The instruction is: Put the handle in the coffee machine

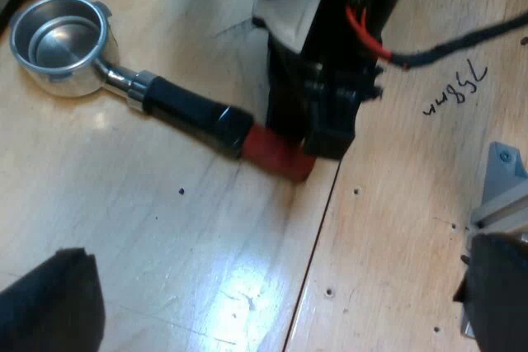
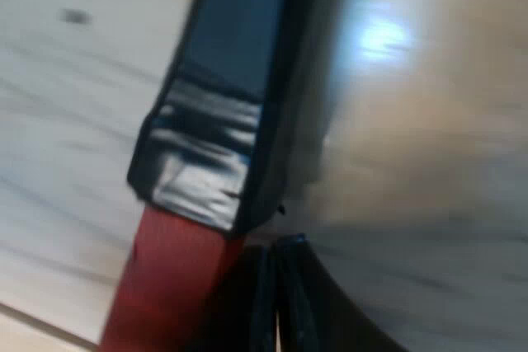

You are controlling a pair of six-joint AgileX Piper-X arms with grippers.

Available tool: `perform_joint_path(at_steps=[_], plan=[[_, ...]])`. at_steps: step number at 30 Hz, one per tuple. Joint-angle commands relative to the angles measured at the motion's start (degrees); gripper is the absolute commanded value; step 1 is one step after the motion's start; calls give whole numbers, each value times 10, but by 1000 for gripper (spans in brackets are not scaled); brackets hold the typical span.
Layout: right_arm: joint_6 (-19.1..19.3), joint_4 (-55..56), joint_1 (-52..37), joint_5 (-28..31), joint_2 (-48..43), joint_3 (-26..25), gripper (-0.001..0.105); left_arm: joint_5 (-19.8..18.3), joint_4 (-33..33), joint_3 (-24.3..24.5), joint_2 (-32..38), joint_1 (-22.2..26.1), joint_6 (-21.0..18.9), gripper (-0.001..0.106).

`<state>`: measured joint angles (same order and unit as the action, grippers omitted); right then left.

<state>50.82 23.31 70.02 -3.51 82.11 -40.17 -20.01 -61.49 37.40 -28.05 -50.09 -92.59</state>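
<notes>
Black fingers of my left gripper (image 1: 272, 286) stand wide over the wooden surface (image 1: 165, 228). Beyond, the holder (image 1: 190, 113) lies flat, steel basket up, dark handle; my right gripper (image 1: 322, 142) is at its red end, grip I cannot tell.

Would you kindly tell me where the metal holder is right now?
The metal holder lies loose on the wooden table in the left wrist view, its red end at the right gripper.

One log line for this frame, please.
holder: lying loose on wooden table | right gripper: at its red end | left gripper: open, above table | insertion: not yet done
</notes>
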Motion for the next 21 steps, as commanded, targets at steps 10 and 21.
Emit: perform_joint_path(at_steps=[10, 21], plan=[[-67, -138, 23, -9, 51, 8, 0, -3, -3, 28, 0, -4, 11, 89], [-142, -287, 22, 18, 93, 8, 0, -3, -3, 28, 0, -4, 13, 89]])
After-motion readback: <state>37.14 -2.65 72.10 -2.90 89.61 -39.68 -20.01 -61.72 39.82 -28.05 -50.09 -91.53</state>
